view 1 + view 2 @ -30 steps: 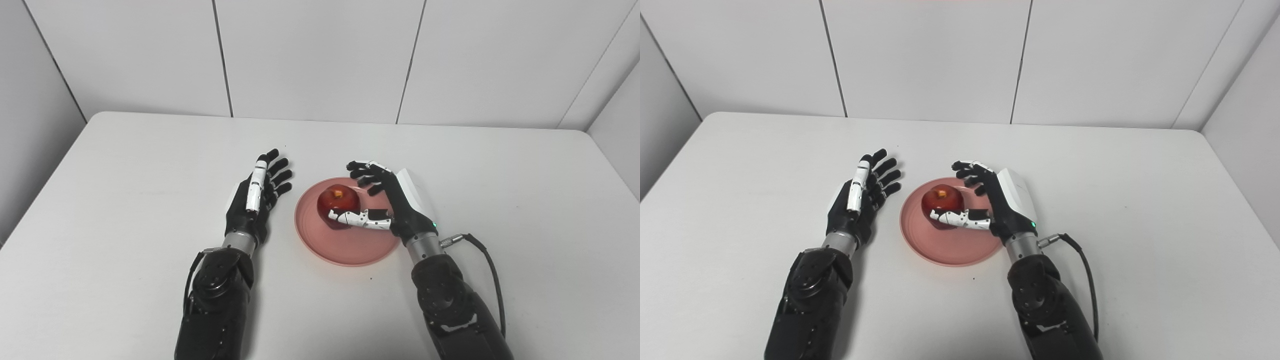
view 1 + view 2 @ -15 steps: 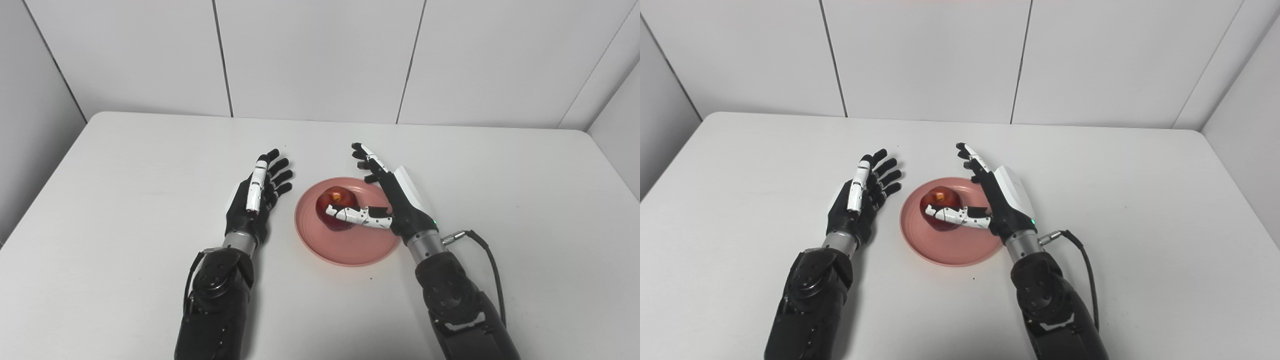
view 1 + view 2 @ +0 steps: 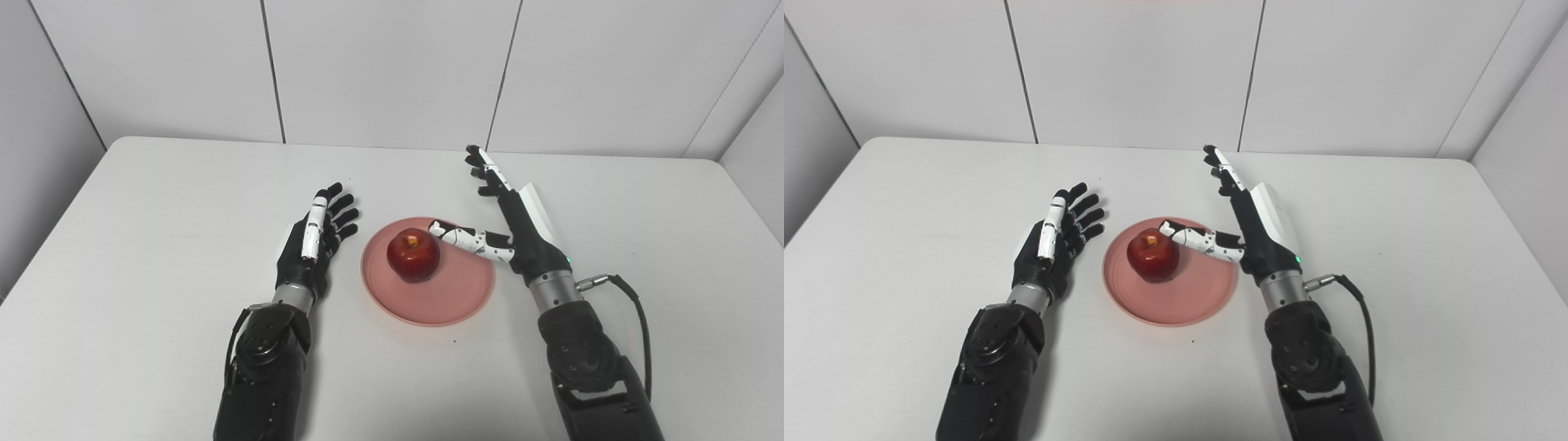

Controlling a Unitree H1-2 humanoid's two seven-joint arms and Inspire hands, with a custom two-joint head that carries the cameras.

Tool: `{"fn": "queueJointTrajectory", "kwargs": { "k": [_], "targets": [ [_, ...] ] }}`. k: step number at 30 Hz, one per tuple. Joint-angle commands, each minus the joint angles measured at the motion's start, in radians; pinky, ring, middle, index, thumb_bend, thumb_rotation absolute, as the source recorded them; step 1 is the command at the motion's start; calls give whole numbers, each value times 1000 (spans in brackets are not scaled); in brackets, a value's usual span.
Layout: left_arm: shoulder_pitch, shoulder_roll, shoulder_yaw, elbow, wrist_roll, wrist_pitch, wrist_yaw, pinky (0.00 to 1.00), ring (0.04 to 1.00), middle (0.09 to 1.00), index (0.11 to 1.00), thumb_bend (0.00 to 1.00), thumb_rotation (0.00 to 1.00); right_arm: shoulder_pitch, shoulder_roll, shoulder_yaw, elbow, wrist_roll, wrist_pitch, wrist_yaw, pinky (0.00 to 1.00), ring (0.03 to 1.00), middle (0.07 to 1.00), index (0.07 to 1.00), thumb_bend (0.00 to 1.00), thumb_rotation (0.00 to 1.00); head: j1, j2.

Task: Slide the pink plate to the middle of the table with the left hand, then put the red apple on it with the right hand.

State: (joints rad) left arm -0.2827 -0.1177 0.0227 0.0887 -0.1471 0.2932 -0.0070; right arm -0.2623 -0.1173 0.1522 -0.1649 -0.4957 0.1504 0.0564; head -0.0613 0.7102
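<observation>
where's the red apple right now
The round red apple sits on the pink round plate near the middle of the white table, between the open left robot hand and the open right robot hand, touching neither.

Both forearms are cut off by the bottom edge of each view; nothing above the elbows is seen. The counter [image 3: 153, 202] is cut off at the left, right and bottom edges, so its near corners and front edge are not seen. The palm of the left hand [image 3: 309, 245] faces right, towards the plate, and the inner surfaces of its fingers [image 3: 343, 215] are partly hidden. The underside of the red apple [image 3: 413, 255] and the part of the pink plate [image 3: 429, 303] beneath and behind it are hidden. A dark speck on the counter, below the plate and nearer than the right hand [image 3: 517, 226], is too small to identify.
</observation>
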Motion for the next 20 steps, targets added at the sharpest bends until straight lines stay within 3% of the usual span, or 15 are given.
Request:
{"fn": "queueJointTrajectory", "kwargs": {
  "k": [1, 8, 13, 16, 20],
  "targets": [
    [-27, 4, -5, -16, -1, -7, -8, 859, 859, 881, 879, 406, 1000, -21, -2, -23, -46, 0, 5, -26, 800, 881, 898, 928, 1000, 689, 0, 0],
    [-26, 7, -5, -20, -1, -2, -8, 854, 855, 876, 875, 407, 1000, -10, -7, -78, -64, -5, 21, -43, 790, 863, 888, 925, 1000, 778, -4, -1],
    [-24, 8, -5, -22, 0, -3, -8, 857, 857, 877, 873, 403, 1000, 6, 1, -106, -94, -16, 78, -49, 792, 863, 897, 915, 958, 980, -12, -1],
    [-23, 9, -6, -24, 0, 1, -8, 854, 855, 877, 873, 406, 1000, 16, 10, -118, -105, -15, 99, -56, 803, 864, 893, 907, 907, 999, -18, -1],
    [-21, 10, -6, -26, -2, 1, -10, 855, 856, 877, 874, 412, 1000, 33, 28, -136, -95, 14, 80, -81, 822, 851, 881, 905, 853, 1000, -27, -2]
  ]
}}
